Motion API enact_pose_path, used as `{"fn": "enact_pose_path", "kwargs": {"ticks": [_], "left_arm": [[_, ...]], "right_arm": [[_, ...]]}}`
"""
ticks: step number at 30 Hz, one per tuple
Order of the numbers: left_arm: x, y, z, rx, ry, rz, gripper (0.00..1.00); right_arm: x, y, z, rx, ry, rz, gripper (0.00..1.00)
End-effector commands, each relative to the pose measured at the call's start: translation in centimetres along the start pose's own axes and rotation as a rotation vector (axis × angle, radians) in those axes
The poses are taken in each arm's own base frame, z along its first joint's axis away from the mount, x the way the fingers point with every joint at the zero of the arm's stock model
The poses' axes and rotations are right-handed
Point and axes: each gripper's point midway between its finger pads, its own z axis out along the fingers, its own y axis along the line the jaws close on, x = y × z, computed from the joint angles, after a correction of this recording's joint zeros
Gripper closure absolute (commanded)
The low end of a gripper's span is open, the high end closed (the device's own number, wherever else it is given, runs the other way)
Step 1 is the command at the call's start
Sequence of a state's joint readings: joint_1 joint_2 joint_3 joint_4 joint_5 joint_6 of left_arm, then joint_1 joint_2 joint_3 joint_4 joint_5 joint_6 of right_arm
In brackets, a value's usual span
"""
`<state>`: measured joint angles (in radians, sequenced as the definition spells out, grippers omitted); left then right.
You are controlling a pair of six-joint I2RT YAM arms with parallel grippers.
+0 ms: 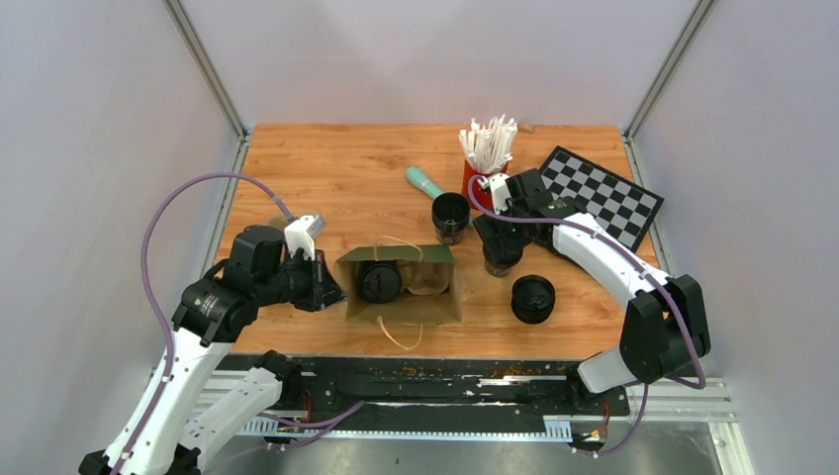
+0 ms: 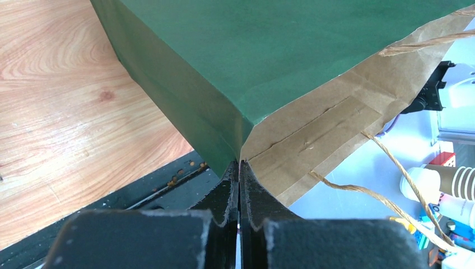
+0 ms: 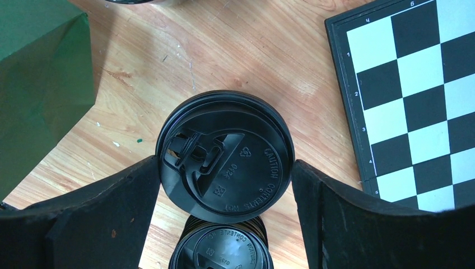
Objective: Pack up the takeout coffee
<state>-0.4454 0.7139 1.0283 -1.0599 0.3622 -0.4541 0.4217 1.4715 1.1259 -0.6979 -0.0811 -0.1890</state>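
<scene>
Left claw [image 1: 325,285]: fully closed, pinching the paper at the left edge of the bag [image 1: 406,309]. This is probably to keep the bag upright and its mouth open for loading.
Bag contents: one packed cup [image 1: 379,282] with a black lid stands in the left half. The right half shows only brown paper, so there seems to be room for another.
Spare lids [image 1: 532,299]: a black stack, standing on the table right of the bag and just nearer than the right claw.
Right claw [image 3: 225,168]: jaws set wide, one on each side of the target cup [image 3: 235,151], with the black lid centred between them and each inner face at its rim. I cannot tell whether they press on it yet.
Target cup, position: upright on the wood, just right of the bag's far corner — a short carry to the mouth, I judge.
Open cup [image 1: 450,216]: no lid, farther back, apart from both claws.
Straw holder [image 1: 487,148] and chessboard [image 1: 604,193]: at the far edge, touched by nothing.
</scene>
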Motion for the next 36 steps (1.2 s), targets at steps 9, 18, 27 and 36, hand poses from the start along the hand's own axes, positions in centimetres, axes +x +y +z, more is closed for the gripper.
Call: {"fn": "enact_pose_path", "kwargs": {"ticks": [9,18,27,36], "left_arm": [[-1.2,-0.7,-0.8,0.013,-0.042,0.035,1.00],[-1.3,-0.8,-0.9,0.014,-0.052,0.035,1.00],[-1.3,-0.8,-1.0,0.015,-0.054,0.038,1.00],[-1.9,-1.2,-1.0,0.031,-0.071,0.038,1.00]], "right_arm": [[0.2,0.1,0.7,-0.020,-0.013,0.000,0.20],[0.6,-0.1,0.3,-0.003,-0.015,-0.006,0.25],[0.9,0.1,-0.7,-0.001,-0.033,0.011,0.27],[1.3,0.7,-2.9,-0.002,-0.049,0.043,0.28]]}}
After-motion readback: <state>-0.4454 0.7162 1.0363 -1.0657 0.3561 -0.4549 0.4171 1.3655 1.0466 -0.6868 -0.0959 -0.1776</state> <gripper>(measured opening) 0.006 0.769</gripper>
